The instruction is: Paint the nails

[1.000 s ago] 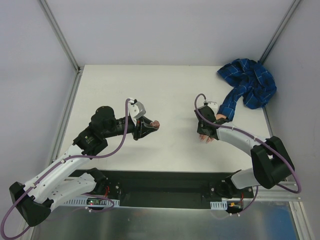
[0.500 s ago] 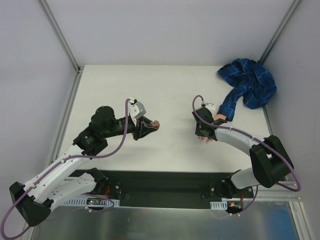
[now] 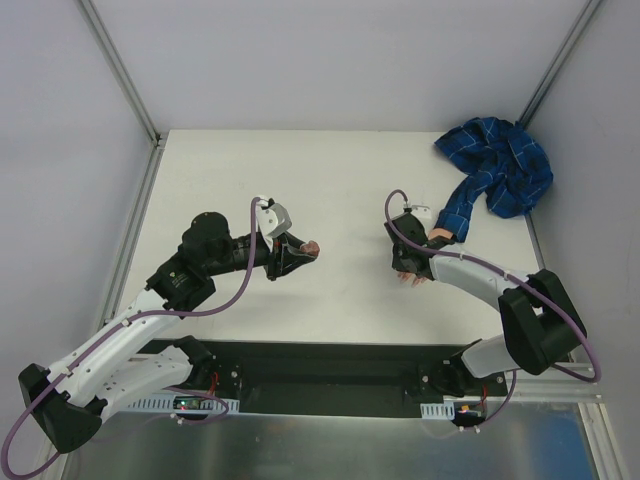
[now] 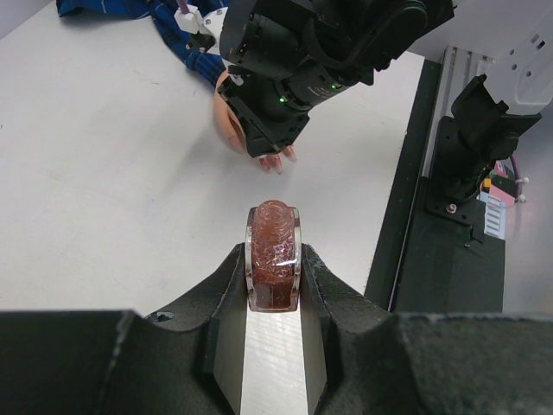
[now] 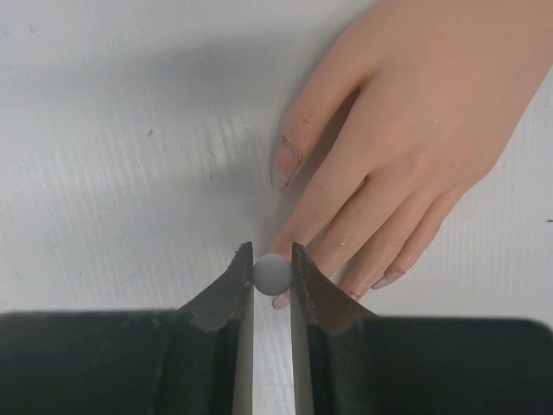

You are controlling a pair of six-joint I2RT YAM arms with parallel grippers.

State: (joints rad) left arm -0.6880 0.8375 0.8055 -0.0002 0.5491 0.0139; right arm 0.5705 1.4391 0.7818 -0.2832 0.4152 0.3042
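The right fingers (image 5: 271, 253) are pinching a small white cap (image 5: 273, 273), seen end-on; whatever brush hangs below it is hidden, so contact with a nail cannot be confirmed. The cap sits right over the tip of one digit of the fake hand (image 5: 415, 112), which lies palm down on the surface (image 3: 340, 180) with its digits spread toward the near edge. The nails (image 5: 386, 278) are at those tips, at the near end of the fake hand; a neighbouring digit shows faint reddish streaks. The step in hand looks like brushing polish onto the covered nail. To do it well, the arm should probably press only lightly, draw the brush along the digit from cuticle to tip, and stay off the skin and the surface. Since the cap blocks the wrist view, the stroke should be short and slow. A little farther back and well apart to the left, the left fingers (image 4: 274, 251) are clamped on the pinkish bottle (image 4: 274, 226), which is held clear of the surface with its mouth toward the fake hand. It should be kept steady and level for re-dipping. Farthest, the plaid sleeve (image 3: 495, 175) bunches in the right corner.
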